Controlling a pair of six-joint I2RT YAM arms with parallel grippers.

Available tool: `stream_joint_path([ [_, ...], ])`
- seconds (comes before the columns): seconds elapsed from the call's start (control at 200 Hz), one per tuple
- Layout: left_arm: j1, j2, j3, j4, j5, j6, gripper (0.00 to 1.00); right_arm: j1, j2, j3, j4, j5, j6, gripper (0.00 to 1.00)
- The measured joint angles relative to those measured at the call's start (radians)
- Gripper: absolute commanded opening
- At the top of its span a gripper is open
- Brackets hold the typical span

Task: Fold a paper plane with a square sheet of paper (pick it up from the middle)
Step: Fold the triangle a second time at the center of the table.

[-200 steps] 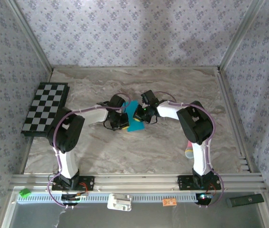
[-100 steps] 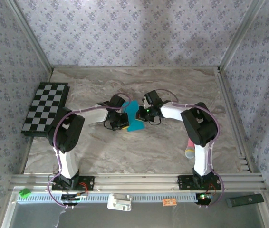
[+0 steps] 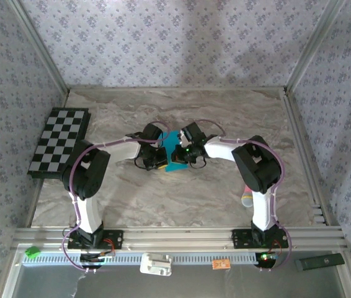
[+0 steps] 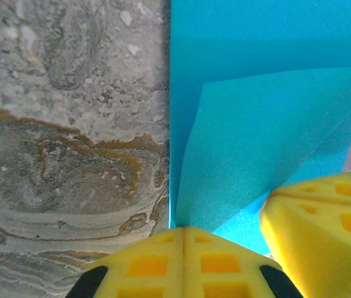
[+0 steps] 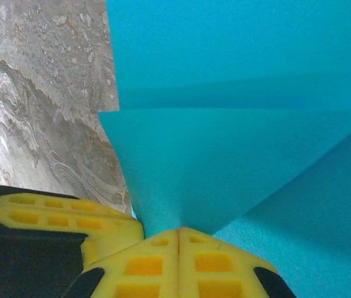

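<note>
The square sheet of paper point(image 3: 175, 164) is teal-blue and lies partly folded on the marble table point(image 3: 237, 118) at its middle. A creased triangular flap point(image 4: 256, 149) rests on the sheet's lower layer point(image 5: 225, 49). My left gripper point(image 3: 161, 158) is shut, its tips point(image 4: 183, 230) meeting the flap's narrow corner at the sheet's left edge. Right beside it my right gripper point(image 3: 186, 154) is also shut, tips point(image 5: 178, 231) against the flap's point. Each wrist view catches the other gripper's yellow fingers point(image 4: 318, 230) point(image 5: 57, 214). Whether either pinches the paper is hidden.
A black-and-white checkered board point(image 3: 59, 141) lies at the table's left edge. A pink-and-red stick with a yellowish end point(image 3: 247, 196) rests by the right arm's lower link. Metal frame rails and patterned walls close in the table.
My right gripper drifted slightly right, then came back left and nearer along the paper, ending closer to the left gripper. The left gripper has held still. Both stay shut.
</note>
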Motion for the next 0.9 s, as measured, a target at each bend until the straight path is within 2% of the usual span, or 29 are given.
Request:
stream_joint_path([
  [0.415,0.000,-0.006,0.000,-0.001,0.000,0.016,0.00,0.004,0.043,0.037,0.002,-0.006,-0.007,0.03],
  [0.495,0.003,-0.023,-0.003,0.000,0.001,0.015,0.03,0.006,0.043,0.037,0.002,-0.001,-0.006,0.03],
  [0.685,0.006,-0.089,-0.040,0.044,0.039,-0.005,0.05,0.007,0.043,0.037,0.002,0.001,-0.006,0.03],
  [0.905,0.005,-0.077,-0.072,0.080,0.077,-0.020,0.04,0.007,0.044,0.037,0.003,0.000,0.000,0.02],
])
